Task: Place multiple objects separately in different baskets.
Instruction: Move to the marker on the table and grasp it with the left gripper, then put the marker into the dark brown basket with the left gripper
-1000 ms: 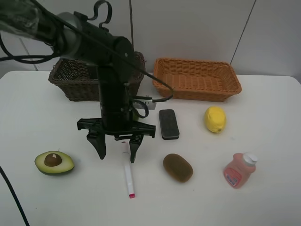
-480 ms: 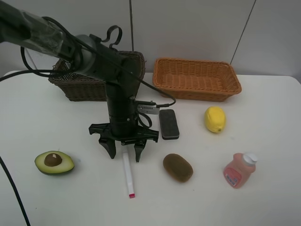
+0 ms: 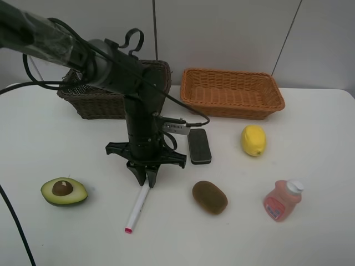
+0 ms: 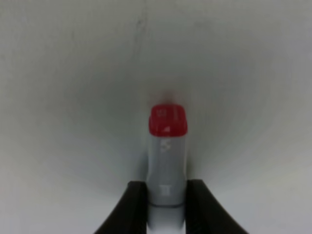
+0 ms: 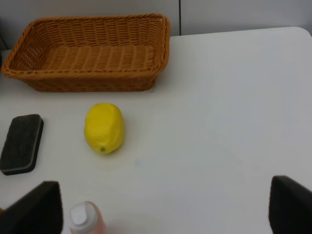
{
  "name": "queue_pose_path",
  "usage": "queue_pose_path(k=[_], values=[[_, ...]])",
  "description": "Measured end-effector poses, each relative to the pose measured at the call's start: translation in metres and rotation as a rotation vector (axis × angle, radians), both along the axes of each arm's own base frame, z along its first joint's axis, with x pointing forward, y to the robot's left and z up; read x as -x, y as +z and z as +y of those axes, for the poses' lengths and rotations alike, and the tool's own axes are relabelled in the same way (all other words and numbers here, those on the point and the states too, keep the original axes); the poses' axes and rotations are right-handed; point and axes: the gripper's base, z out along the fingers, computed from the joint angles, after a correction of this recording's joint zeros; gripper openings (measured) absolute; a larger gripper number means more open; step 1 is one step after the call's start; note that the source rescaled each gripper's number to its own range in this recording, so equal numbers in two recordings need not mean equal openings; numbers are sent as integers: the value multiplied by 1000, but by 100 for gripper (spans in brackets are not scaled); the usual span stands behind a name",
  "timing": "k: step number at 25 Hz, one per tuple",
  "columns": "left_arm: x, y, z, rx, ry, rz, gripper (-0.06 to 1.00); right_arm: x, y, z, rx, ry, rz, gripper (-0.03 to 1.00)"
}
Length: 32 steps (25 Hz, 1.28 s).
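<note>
White table (image 3: 319, 238) — marker (image 4: 167, 161) base hidden between left fingers (image 4: 130, 210).

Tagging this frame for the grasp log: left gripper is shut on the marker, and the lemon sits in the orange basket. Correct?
Not quite. The left gripper is shut on the marker, but the lemon lies on the table in front of the orange basket, not in it. The exterior high view shows this.

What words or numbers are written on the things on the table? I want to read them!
No text here can be read.
marker: faint marks on its red cap and white barrel, too blurred to read.
pink bottle: a label on its front, too small to read.
</note>
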Motion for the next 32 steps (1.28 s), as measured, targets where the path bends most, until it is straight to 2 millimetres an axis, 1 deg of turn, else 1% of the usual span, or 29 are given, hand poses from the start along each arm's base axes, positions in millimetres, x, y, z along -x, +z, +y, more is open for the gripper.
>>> queue_pose_path(k=[2,3,4,6,7,8,9,10,11,12,14,17,19,20,22,25,26,27,28,29,30,31,32], values=[[0,10,0,18,-10,-19,0,0,0,0,0,0,0,100],[0,19,0,36,-21,-39,0,0,0,0,0,0,0,100],[-1,48,-1,96,-47,-109,0,0,0,0,0,0,0,100],[-3,78,0,170,-72,-206,0,0,0,0,0,0,0,100],[-7,98,1,232,-77,-296,0,0,0,0,0,0,0,100],[-12,112,4,277,-69,-368,0,0,0,0,0,0,0,100],[-20,127,11,320,-48,-447,0,0,0,0,0,0,0,100],[-32,140,18,366,-12,-544,0,0,0,0,0,0,0,100],[-32,140,18,366,-12,-544,0,0,0,0,0,0,0,100],[-45,150,27,399,26,-631,0,0,0,0,0,0,0,100],[-72,164,44,444,99,-785,0,0,0,0,0,0,0,100],[-107,170,70,477,186,-986,0,0,0,0,0,0,0,100],[-126,167,82,495,224,-1111,0,0,0,0,0,0,0,100],[-138,160,88,493,231,-1178,0,0,0,0,0,0,0,100],[-148,148,94,468,212,-1212,0,0,0,0,0,0,0,100],[-155,131,100,407,135,-1223,1,0,0,0,0,0,0,100],[-157,128,101,388,103,-1226,6,0,0,0,0,0,0,100],[-158,124,102,365,62,-1229,19,0,0,0,0,0,0,100],[-159,123,103,352,33,-1237,39,0,0,0,0,0,0,100],[-159,124,103,344,14,-1243,61,0,0,0,0,0,0,100],[-159,124,103,339,1,-1248,76,0,0,0,0,0,0,100],[-160,126,103,337,-6,-1256,88,0,0,0,0,0,0,100],[-160,127,102,336,-11,-1252,93,0,0,0,0,0,0,100]])
